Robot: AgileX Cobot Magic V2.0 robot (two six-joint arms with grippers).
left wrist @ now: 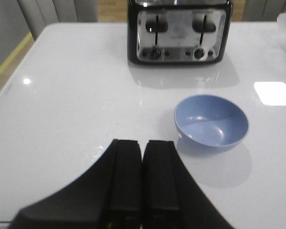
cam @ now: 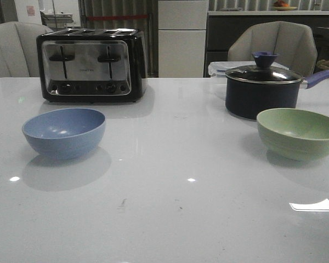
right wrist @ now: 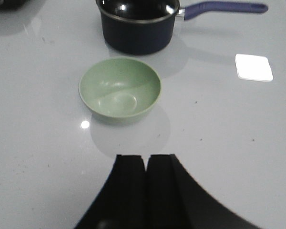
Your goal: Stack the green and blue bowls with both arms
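The dusty blue bowl [cam: 64, 132] stands upright and empty on the white table at the left; it also shows in the left wrist view [left wrist: 211, 120]. The pale green bowl [cam: 299, 133] stands upright and empty at the right, in front of the dark pot; it also shows in the right wrist view [right wrist: 120, 88]. My left gripper [left wrist: 142, 143] is shut and empty, short of the blue bowl and to one side of it. My right gripper [right wrist: 146, 157] is shut and empty, short of the green bowl. Neither arm shows in the front view.
A black and chrome toaster [cam: 89, 64] stands at the back left. A dark lidded pot [cam: 262, 90] with a purple handle [cam: 321, 77] stands behind the green bowl, a clear plastic box [cam: 218, 69] behind it. Chairs stand beyond the table's far edge.
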